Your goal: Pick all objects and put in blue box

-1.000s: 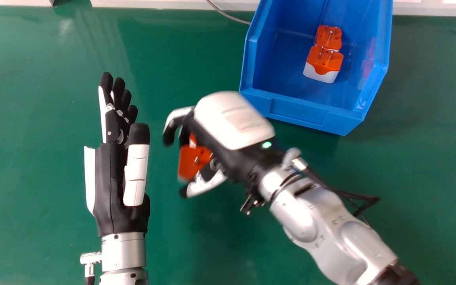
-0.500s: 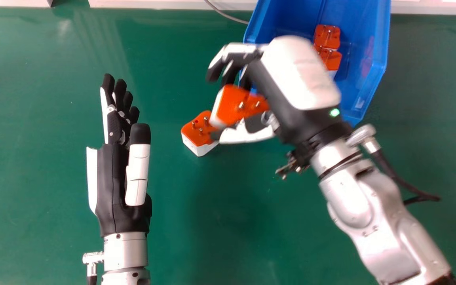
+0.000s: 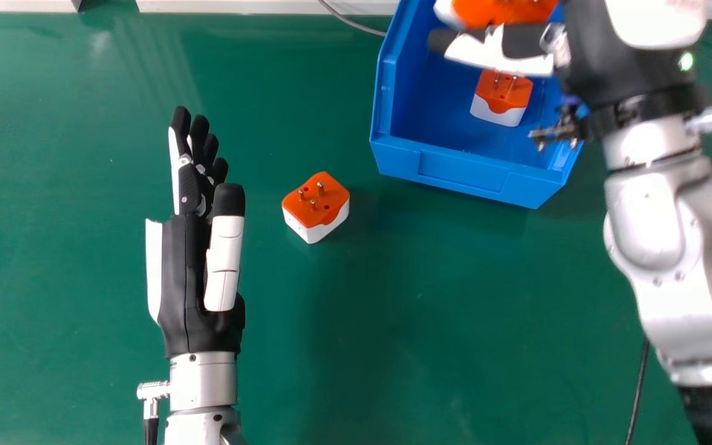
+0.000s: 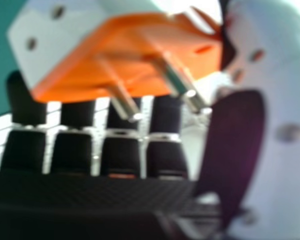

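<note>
Grasps an orange-and-white plastic plug adapter with metal pins in the right hand, over the far part of an open blue plastic box near the far edge of the green worktop. Shows the held adapter in the right hand view too, caught between thumb and fingers, two round pins in sight. Contains a second orange-and-white adapter inside the box, resting on the floor with pins up, apart from the left wall. Has a third adapter, also orange and white, pins up on the worktop, between the left hand and the box, touching neither, just outside the box's near left corner. Holds the left hand open above the left half of the worktop, fingers straight toward the far edge, thumb alongside. Includes a thin grey cable at the far edge, running up to the left side of the box.
</note>
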`<state>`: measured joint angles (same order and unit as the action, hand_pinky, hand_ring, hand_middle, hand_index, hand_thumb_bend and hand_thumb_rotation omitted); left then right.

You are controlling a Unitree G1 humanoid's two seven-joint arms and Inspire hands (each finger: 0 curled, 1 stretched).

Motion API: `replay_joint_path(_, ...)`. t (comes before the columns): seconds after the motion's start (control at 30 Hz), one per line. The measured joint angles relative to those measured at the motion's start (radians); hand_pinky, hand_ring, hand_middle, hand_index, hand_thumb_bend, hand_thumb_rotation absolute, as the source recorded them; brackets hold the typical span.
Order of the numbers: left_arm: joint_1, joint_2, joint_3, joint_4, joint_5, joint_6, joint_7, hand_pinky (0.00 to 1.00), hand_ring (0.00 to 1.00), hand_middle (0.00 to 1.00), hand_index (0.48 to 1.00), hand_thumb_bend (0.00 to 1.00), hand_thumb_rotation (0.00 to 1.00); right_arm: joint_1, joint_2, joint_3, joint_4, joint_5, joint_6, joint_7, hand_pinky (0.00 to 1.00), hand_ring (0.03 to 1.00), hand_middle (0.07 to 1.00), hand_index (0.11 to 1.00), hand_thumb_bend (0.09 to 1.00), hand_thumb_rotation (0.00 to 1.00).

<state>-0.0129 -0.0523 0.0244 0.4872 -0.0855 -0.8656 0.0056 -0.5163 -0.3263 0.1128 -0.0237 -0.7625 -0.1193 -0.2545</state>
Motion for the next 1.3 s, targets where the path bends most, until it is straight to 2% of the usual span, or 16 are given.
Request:
replay_joint_path(0.17,-0.019,0.0,0.003,0.029,0.0,-0.019,0.001,1.0,1.0,1.0,1.0,0.83,0.88,-0.129,-0.054,0.002,0.184,-0.014,-0.015,-0.039,0.31,0.382,0.479,0.528,0.51,0.0)
replay_joint_path(0.33,-0.035,0.0,0.009,0.048,-0.001,-0.021,0.003,1.0,1.0,1.0,1.0,0.83,0.88,-0.24,-0.074,0.028,0.346,-0.036,-0.034,-0.088,0.31,0.386,0.48,0.528,0.507,0.0)
replay_joint_path(0.6,-0.05,0.0,0.012,0.062,0.0,-0.039,0.004,1.0,1.0,1.0,1.0,0.83,0.88,-0.441,-0.071,0.157,0.805,-0.08,-0.07,-0.161,0.31,0.386,0.48,0.528,0.507,0.0)
replay_joint_path(0.77,-0.053,0.0,0.021,0.08,0.0,-0.045,0.015,1.0,1.0,1.0,1.0,0.83,0.88,-0.521,-0.051,0.212,1.062,-0.069,-0.094,-0.169,0.31,0.388,0.481,0.528,0.504,0.0)
replay_joint_path(0.97,-0.054,0.0,0.021,0.084,0.0,-0.054,0.017,1.0,1.0,1.0,1.0,0.83,0.88,-0.534,-0.038,0.263,1.183,-0.068,-0.116,-0.172,0.31,0.388,0.481,0.528,0.504,0.0)
replay_joint_path(1.3,-0.054,0.0,0.021,0.085,-0.001,-0.061,0.015,1.0,1.0,1.0,1.0,0.84,0.88,-0.534,-0.032,0.296,1.2,-0.067,-0.131,-0.219,0.3,0.392,0.485,0.526,0.502,0.0)
